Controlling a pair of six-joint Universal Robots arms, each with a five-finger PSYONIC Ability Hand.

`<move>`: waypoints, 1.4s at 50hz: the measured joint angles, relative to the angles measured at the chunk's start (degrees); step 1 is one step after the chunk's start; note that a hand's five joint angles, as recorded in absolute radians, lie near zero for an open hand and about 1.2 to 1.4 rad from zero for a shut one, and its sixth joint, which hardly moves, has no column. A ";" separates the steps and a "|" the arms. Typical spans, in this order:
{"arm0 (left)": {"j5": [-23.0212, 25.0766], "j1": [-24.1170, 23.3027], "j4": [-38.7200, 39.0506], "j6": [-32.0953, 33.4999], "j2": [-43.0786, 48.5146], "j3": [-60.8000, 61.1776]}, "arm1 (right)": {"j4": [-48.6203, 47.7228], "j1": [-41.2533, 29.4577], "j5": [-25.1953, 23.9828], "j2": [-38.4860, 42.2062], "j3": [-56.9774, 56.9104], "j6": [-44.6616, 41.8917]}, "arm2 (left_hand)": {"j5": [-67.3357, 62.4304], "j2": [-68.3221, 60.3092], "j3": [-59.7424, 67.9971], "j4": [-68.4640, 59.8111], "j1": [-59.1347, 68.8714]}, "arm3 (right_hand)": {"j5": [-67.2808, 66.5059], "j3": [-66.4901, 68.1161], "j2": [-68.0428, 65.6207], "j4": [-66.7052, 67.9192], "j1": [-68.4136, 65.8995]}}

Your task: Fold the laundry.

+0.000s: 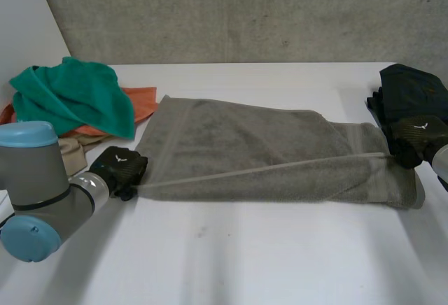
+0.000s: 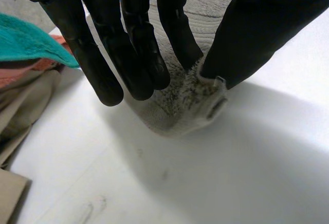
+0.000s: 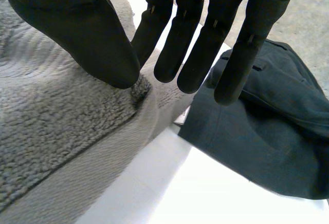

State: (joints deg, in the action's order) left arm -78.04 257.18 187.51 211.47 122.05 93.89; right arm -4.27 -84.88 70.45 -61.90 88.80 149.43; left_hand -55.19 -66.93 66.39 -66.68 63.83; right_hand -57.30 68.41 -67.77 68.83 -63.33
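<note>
A grey towel (image 1: 238,144) lies stretched across the middle of the table, folded lengthwise, with its near edge pulled taut between my two hands. My left hand (image 1: 119,167) is at the towel's near left corner. In the left wrist view that hand (image 2: 133,44) pinches the towel corner (image 2: 180,106) between its thumb and fingers, just above the table. My right hand (image 1: 418,136) is at the towel's right end. In the right wrist view this hand (image 3: 77,29) pinches the towel (image 3: 46,116) at its edge between thumb and fingers.
A pile of cloths sits at the far left: a green one (image 1: 70,98) on top, an orange one (image 1: 143,102) and a beige one (image 1: 70,151) under it. A dark garment (image 1: 413,88) lies at the far right, just behind my right hand.
</note>
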 measured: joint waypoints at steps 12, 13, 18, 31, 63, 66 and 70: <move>1.04 0.41 -5.21 0.68 -12.06 6.29 | 7.97 0.90 -1.60 -4.88 0.60 -3.94 | -1.52 -1.54 1.72 -1.98 0.00 | -0.95 0.00 0.00 0.00 0.00; 1.87 0.59 -7.66 1.32 -13.18 7.05 | 9.92 1.27 -2.07 -5.41 0.66 -5.64 | -1.52 -1.54 1.72 -1.98 0.00 | -0.95 0.00 0.00 0.00 0.00; 4.55 1.45 -22.96 6.88 -16.68 9.48 | 21.31 3.26 -3.37 -6.86 1.11 -15.70 | -1.52 -1.54 1.72 -2.00 0.00 | -0.98 0.00 0.00 0.00 0.00; 2.86 3.63 -41.27 19.39 -22.15 9.67 | 37.47 7.69 -4.10 -7.57 4.57 -36.68 | -1.52 -1.60 1.76 -2.03 0.00 | -1.00 0.00 0.00 0.00 0.00; -10.13 -6.59 -5.11 4.96 19.42 -39.31 | -17.87 -13.16 14.45 24.69 -30.24 -4.70 | 24.85 25.07 -24.65 24.88 -30.41 | 23.80 -24.39 26.16 -24.56 24.08; -9.91 -7.12 -5.58 4.13 19.29 -39.73 | -15.99 -14.41 15.72 27.37 -33.19 -5.29 | 49.26 51.37 -50.59 51.04 -52.63 | 50.37 -51.27 51.87 -51.01 48.25; -9.61 -7.66 -5.47 2.44 16.01 -37.74 | -12.62 -14.91 16.67 26.08 -33.72 -4.14 | 52.34 54.92 -54.05 54.85 -52.95 | 54.96 -56.34 55.46 -56.64 50.48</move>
State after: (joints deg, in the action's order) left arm -87.65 249.52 182.04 213.91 138.06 56.15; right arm -16.89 -99.79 87.12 -35.82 55.09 145.29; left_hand -2.84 -12.01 12.34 -11.83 10.88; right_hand -2.33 12.07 -12.32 12.19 -12.85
